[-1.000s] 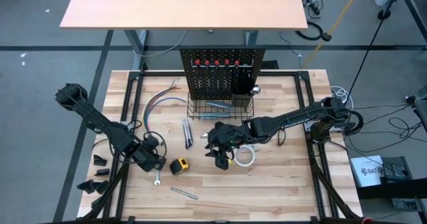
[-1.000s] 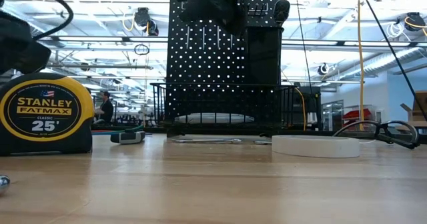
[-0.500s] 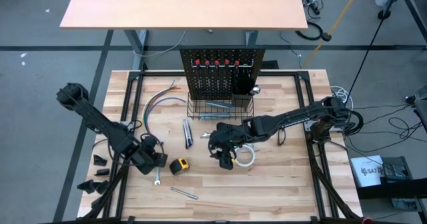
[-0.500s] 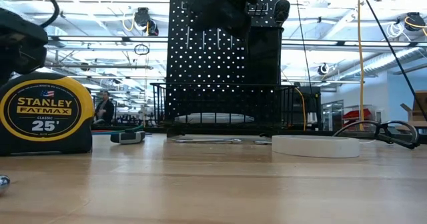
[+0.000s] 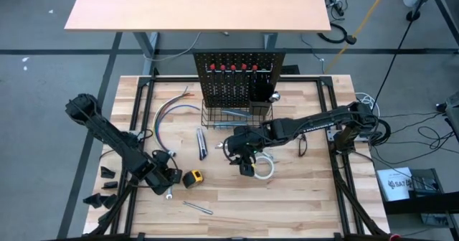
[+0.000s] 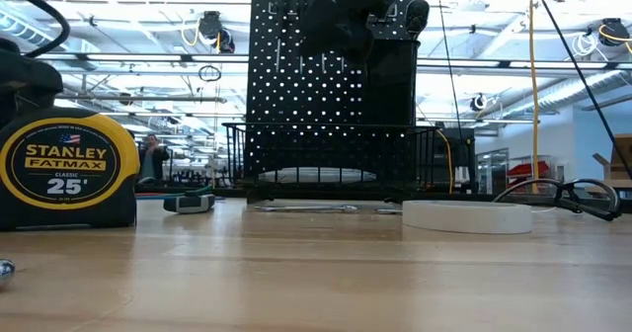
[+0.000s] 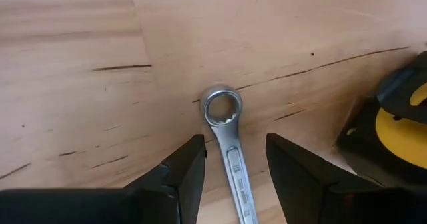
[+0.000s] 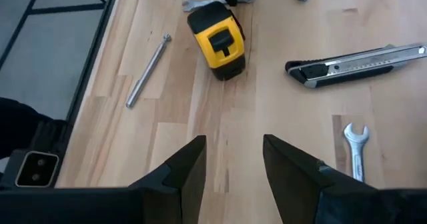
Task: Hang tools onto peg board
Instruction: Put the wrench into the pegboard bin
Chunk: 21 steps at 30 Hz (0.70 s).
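Wrench [image 7: 230, 151] between open left gripper [image 7: 233, 167] fingers

Bright even overhead light; soft shadows; window glare behind peg board [image 6: 331, 85]; wrist foregrounds blurred.

Tape measure [image 5: 192, 178] left of tape roll [image 5: 263, 167], peg board [image 5: 237, 79] behind both

We see our left gripper [image 5: 166, 184] low, its fingers [image 7: 183, 177] parted; our right gripper [image 5: 246, 168] hovers mid-table, fingers [image 8: 187, 164] apart, empty.
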Motion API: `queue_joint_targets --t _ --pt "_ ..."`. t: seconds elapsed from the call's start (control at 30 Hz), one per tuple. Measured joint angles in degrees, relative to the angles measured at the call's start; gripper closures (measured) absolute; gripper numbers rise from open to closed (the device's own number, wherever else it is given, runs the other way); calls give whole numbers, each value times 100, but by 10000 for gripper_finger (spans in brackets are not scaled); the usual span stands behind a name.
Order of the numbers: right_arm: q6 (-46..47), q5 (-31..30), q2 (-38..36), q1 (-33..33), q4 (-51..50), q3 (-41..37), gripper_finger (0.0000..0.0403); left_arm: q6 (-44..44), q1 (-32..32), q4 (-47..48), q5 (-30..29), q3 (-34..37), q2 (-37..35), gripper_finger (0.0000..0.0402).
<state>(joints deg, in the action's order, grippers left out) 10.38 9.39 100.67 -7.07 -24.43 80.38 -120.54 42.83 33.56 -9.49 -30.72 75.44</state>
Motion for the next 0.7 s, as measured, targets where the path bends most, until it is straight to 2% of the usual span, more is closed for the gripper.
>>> queue_joint_targets --t 0.13,0.4,0.7 --pt "-111 0 -1 61 -21 0 259 273 -78 382 -102 -213 230 239" --pt "-249 2 -1 180 -30 0 259 617 -319 955 -856 -304 464 245" --pt "-291 256 -6 302 -325 0 259 1000 -468 1040 -944 -453 324 282"
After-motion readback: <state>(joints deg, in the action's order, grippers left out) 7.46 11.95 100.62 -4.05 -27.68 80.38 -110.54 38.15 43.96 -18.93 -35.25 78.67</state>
